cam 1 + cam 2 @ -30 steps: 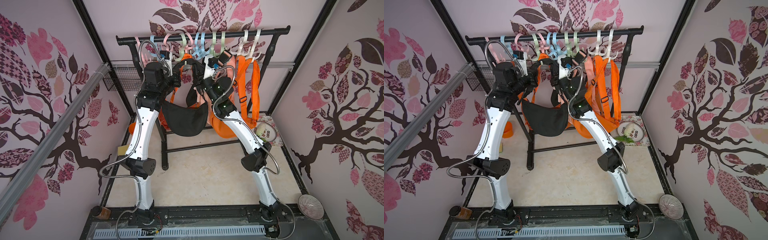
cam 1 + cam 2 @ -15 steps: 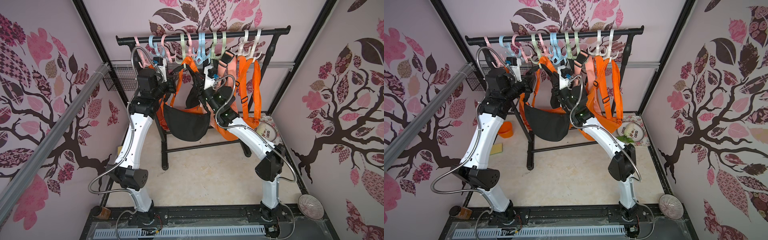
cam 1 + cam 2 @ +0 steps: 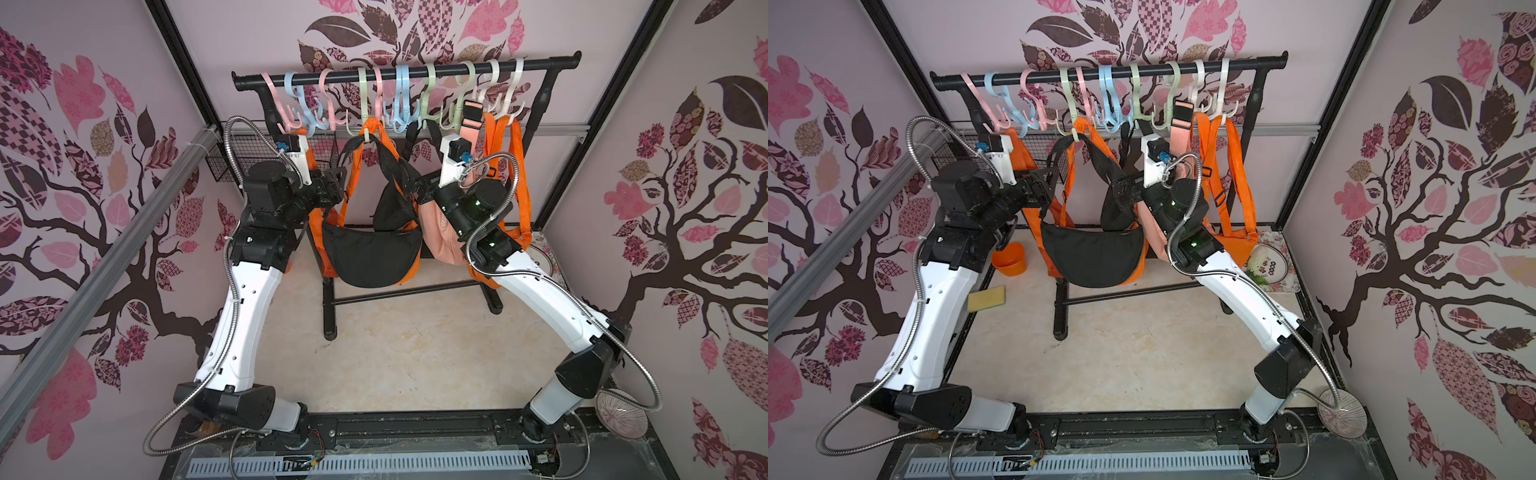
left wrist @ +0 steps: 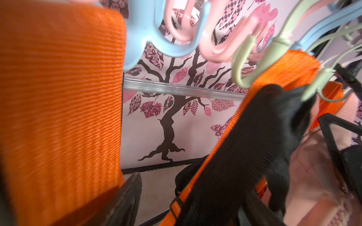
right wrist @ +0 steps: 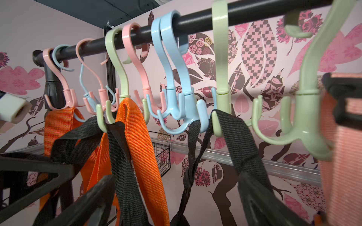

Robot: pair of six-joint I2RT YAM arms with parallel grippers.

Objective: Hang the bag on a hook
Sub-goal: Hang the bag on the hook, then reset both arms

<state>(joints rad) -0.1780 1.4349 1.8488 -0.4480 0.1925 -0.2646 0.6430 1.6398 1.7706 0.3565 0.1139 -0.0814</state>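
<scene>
Hooks (image 3: 402, 89) in pink, blue, green and white line the black rail (image 3: 540, 63) of the rack. You have the black bag (image 3: 372, 257) hanging under the middle of that rail, clear of the floor. Its black strap (image 5: 117, 156) is looped over a prong of a pale green hook (image 3: 363, 104), and the same hook also carries an orange strap (image 5: 137, 140). Your left pincer (image 3: 338, 183) sits just beside that strap, on the side toward the rail end near the wire basket (image 3: 224, 149). Its jaws stand apart and clamp nothing. In the left wrist view the strap runs down between the parted fingers (image 4: 127, 197), though that picture is blurred. Your right pincer (image 3: 409, 185) is on the strap's other side, spread wide and empty, up against a second black bag (image 3: 390, 208) that hangs just behind the first. That bag's webbing sits on another green hook (image 5: 217, 125) further along the rail. A salmon bag (image 3: 440, 237) hangs right behind your right wrist. More orange straps (image 3: 517, 166) hang from the white hooks at the far rail end. In both top views the black bag's body sags in a crescent between your two forearms.
</scene>
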